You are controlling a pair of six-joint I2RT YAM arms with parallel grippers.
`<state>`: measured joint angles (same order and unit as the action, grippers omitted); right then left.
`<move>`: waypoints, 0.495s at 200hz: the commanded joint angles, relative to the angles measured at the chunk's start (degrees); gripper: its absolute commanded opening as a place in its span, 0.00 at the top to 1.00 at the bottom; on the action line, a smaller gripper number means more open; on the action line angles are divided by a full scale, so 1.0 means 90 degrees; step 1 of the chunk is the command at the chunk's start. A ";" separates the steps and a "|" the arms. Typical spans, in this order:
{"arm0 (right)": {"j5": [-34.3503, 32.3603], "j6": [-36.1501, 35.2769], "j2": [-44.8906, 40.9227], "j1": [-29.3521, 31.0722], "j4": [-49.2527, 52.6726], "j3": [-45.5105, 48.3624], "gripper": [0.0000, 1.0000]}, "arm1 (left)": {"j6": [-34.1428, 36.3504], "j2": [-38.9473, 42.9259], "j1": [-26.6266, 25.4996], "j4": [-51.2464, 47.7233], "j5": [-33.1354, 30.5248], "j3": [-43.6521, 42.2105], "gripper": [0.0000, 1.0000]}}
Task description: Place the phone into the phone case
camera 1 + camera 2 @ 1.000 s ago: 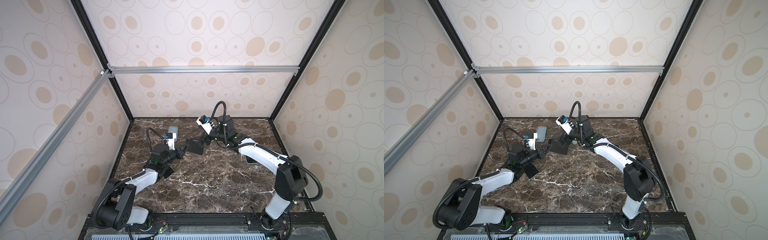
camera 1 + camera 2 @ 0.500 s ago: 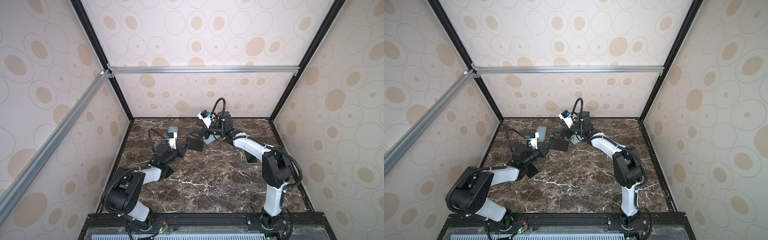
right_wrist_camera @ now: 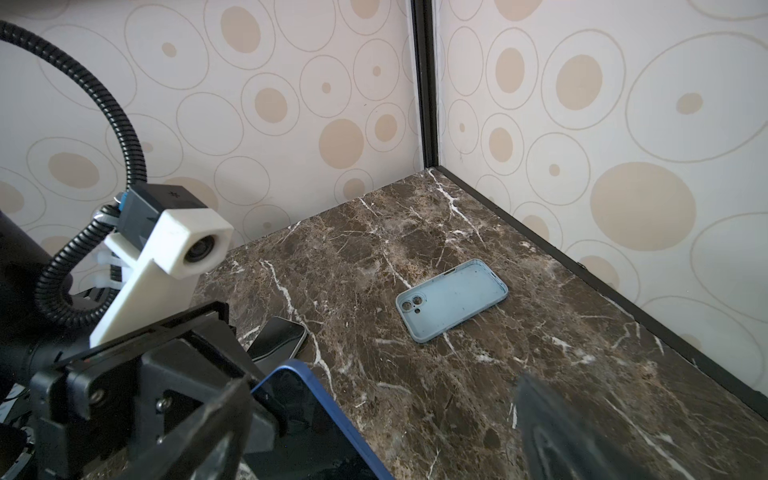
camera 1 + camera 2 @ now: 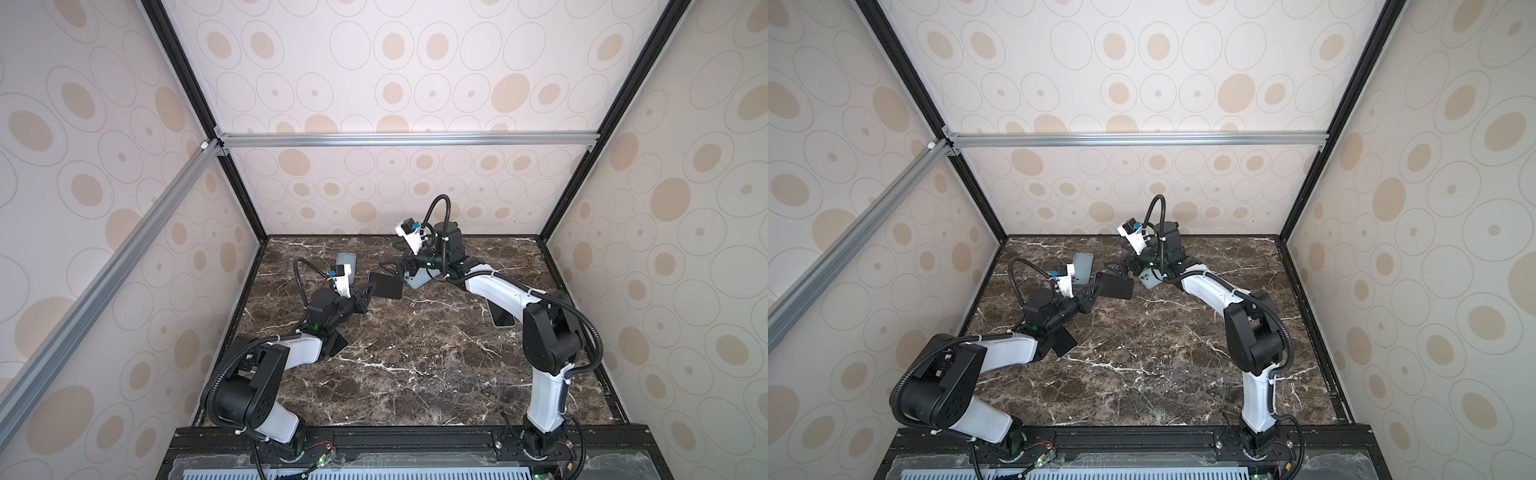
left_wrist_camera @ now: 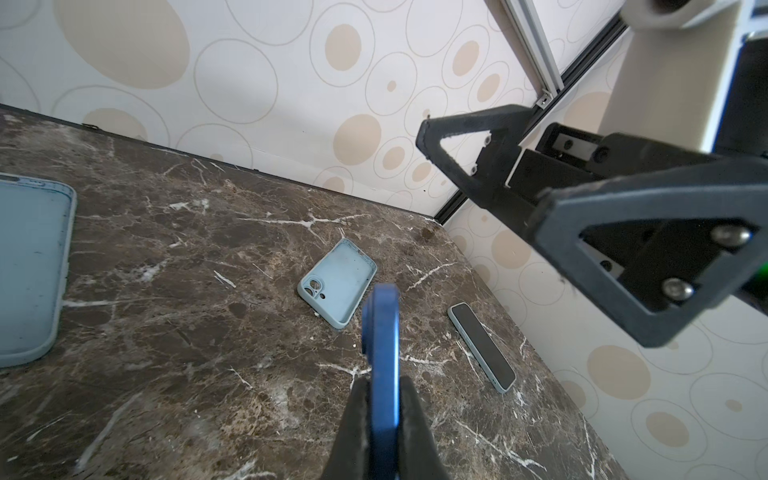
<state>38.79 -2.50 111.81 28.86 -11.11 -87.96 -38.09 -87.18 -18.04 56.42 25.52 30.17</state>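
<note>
My left gripper [image 4: 366, 292] [image 5: 380, 384] is shut on a blue-edged phone [image 4: 385, 285] [image 4: 1116, 286] and holds it on edge above the marble; the left wrist view shows it edge-on [image 5: 380, 345]. My right gripper [image 4: 395, 267] [image 4: 1121, 266] stands wide open at the phone's far end, without touching it. The right wrist view shows the phone's corner [image 3: 316, 415] beside a blurred finger [image 3: 582, 436]. A pale blue phone case [image 4: 417, 280] [image 5: 337, 282] lies open side up under the right wrist. Another such case [image 4: 347, 266] [image 3: 451, 299] lies at the back left.
A phone with a pale edge [image 4: 501, 316] [image 5: 482, 347] lies face up near the right wall. A dark phone [image 4: 334, 345] [image 4: 1062, 340] lies under my left forearm. The enclosure walls stand close behind both cases.
The right arm has drawn its elbow and base link inward, while its open gripper has stayed by the phone's far end. The left gripper has kept hold of the phone, almost still.
</note>
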 commanded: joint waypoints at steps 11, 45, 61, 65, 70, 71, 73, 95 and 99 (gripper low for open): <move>-0.0181 0.0136 -0.0233 -0.0045 0.0011 0.0090 0.00 | -0.0072 0.0276 0.0061 0.0768 -0.0170 -0.0013 1.00; -0.0293 0.0249 -0.0531 -0.0077 0.0015 0.0289 0.00 | -0.0305 0.0426 0.0117 0.1126 -0.0237 -0.0108 1.00; -0.0367 0.0249 -0.0704 -0.0087 0.0115 0.0359 0.00 | -0.0475 0.0515 0.0139 0.1457 -0.0296 -0.0214 1.00; -0.0387 0.0269 -0.0747 -0.0083 0.0147 0.0376 0.01 | -0.0500 0.0537 0.0149 0.1510 -0.0287 -0.0234 1.00; -0.0419 0.0297 -0.0805 -0.0088 0.0190 0.0384 0.00 | -0.0535 0.0565 0.0149 0.1582 -0.0287 -0.0251 1.00; -0.0421 0.0302 -0.0813 -0.0085 0.0210 0.0386 0.00 | -0.0539 0.0570 0.0149 0.1592 -0.0291 -0.0254 1.00; -0.0430 0.0323 -0.0839 -0.0085 0.0229 0.0386 0.00 | -0.0552 0.0586 0.0144 0.1604 -0.0288 -0.0251 1.00; -0.0408 0.0548 -0.1108 -0.0096 0.0323 0.0448 0.01 | -0.0660 0.0762 0.0151 0.1709 -0.0281 -0.0247 1.00; -0.0408 0.0607 -0.1157 -0.0093 0.0315 0.0478 0.01 | -0.0680 0.0808 0.0154 0.1760 -0.0290 -0.0256 1.00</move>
<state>35.40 0.27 105.67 28.16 -8.88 -84.62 -41.41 -82.96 -17.10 63.75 23.42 27.44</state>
